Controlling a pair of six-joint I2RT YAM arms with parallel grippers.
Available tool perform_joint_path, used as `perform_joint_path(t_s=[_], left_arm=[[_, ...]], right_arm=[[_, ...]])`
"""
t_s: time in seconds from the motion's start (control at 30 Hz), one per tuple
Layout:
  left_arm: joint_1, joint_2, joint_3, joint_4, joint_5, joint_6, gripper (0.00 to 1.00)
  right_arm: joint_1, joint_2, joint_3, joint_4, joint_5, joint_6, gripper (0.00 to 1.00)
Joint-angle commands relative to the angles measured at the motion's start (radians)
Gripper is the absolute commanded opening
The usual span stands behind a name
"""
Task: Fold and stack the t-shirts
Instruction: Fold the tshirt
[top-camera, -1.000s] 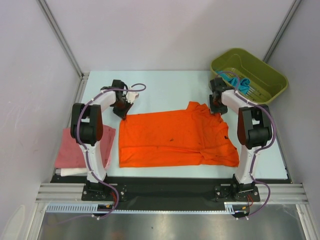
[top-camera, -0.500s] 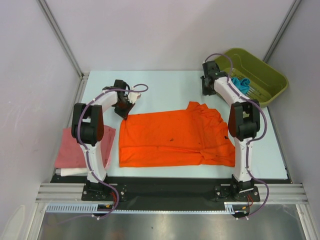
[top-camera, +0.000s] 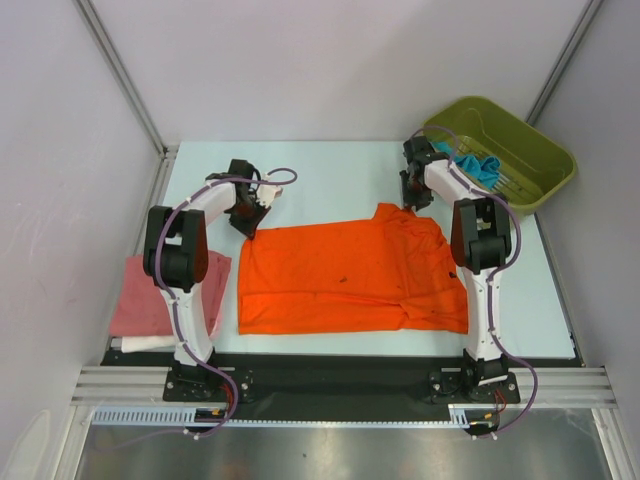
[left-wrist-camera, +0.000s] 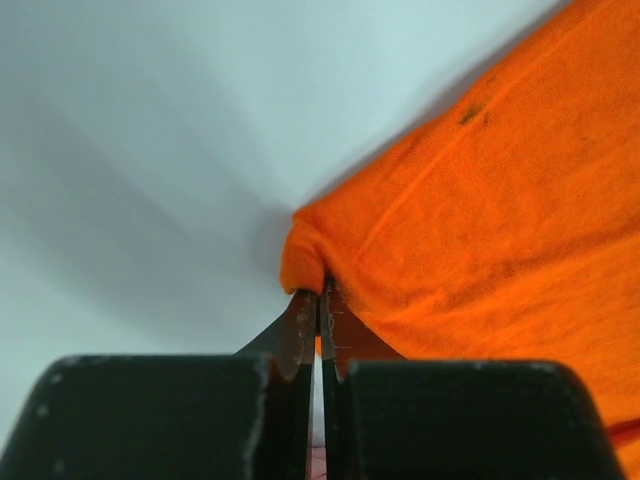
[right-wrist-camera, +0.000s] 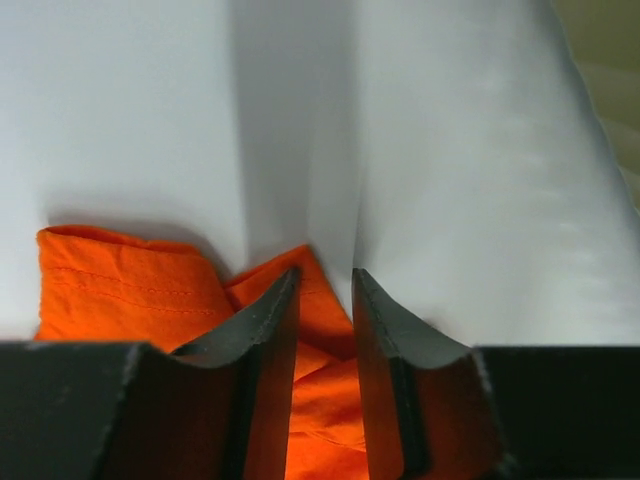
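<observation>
Find the left gripper (top-camera: 247, 226) clamped shut on the far-left corner of the orange t-shirt (top-camera: 340, 280), jaws pressed together with no gap. Note the small bunched nub of cloth just ahead of the tips in the left wrist view. Trace the rest of the shirt from there: spreads to the right of this gripper and back toward the arm bases, flat on the table (top-camera: 330, 170). Turns rumpled and folded over at the end nearer the right gripper (top-camera: 408, 198).

Find the right gripper directly over the far-right corner of the same shirt, jaws part-way apart and clamped on nothing. In the right wrist view, note a peak of orange cloth under and between the jaws, with bare table ahead of the tips. Cannot tell whether the tips touch the cloth.

Locate the pink t-shirt (top-camera: 135, 300) behind and to the left of the left gripper, beside that arm's base. Lies flat on a white t-shirt (top-camera: 140, 344), leaving only a white strip in view along the near edge.

Locate the green bin (top-camera: 540, 160) just to the right of the right gripper. Holds the teal-blue t-shirt (top-camera: 480, 165), crumpled, apart from both grippers.
</observation>
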Motion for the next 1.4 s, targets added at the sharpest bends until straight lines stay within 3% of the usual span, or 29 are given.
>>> perform_joint_path(t_s=[0.0, 0.07, 0.17, 0.2, 0.47, 0.67, 0.87, 1.07, 1.37], left_arm=[[-0.011, -0.041, 0.006, 0.023, 0.007, 0.015, 0.00], [-0.011, -0.043, 0.000, 0.027, 0.006, 0.016, 0.00], [-0.011, -0.043, 0.000, 0.029, 0.003, 0.016, 0.00], [-0.009, -0.041, 0.006, 0.026, 0.003, 0.016, 0.00], [-0.011, -0.098, 0.021, 0.035, 0.000, 0.045, 0.00], [-0.011, -0.129, 0.036, 0.040, -0.025, 0.070, 0.00], [-0.011, -0.167, 0.033, 0.017, -0.036, 0.094, 0.01], [-0.012, -0.256, -0.037, 0.010, -0.048, 0.137, 0.00], [-0.055, -0.460, -0.333, -0.002, 0.064, 0.261, 0.00]], right_arm=[[-0.008, 0.023, 0.021, -0.015, -0.080, 0.027, 0.32], [-0.008, 0.023, 0.018, -0.015, -0.103, 0.030, 0.27], [-0.009, 0.026, 0.024, -0.006, -0.103, 0.037, 0.02], [-0.012, 0.025, 0.028, -0.008, -0.100, 0.044, 0.00], [-0.047, -0.095, 0.198, 0.035, -0.047, 0.004, 0.00], [-0.060, -0.167, 0.179, 0.040, -0.070, -0.039, 0.00], [-0.063, -0.293, 0.007, 0.071, -0.097, -0.041, 0.00], [-0.066, -0.544, -0.247, 0.095, -0.116, -0.012, 0.00], [-0.066, -0.909, -0.698, 0.012, -0.057, 0.216, 0.00]])
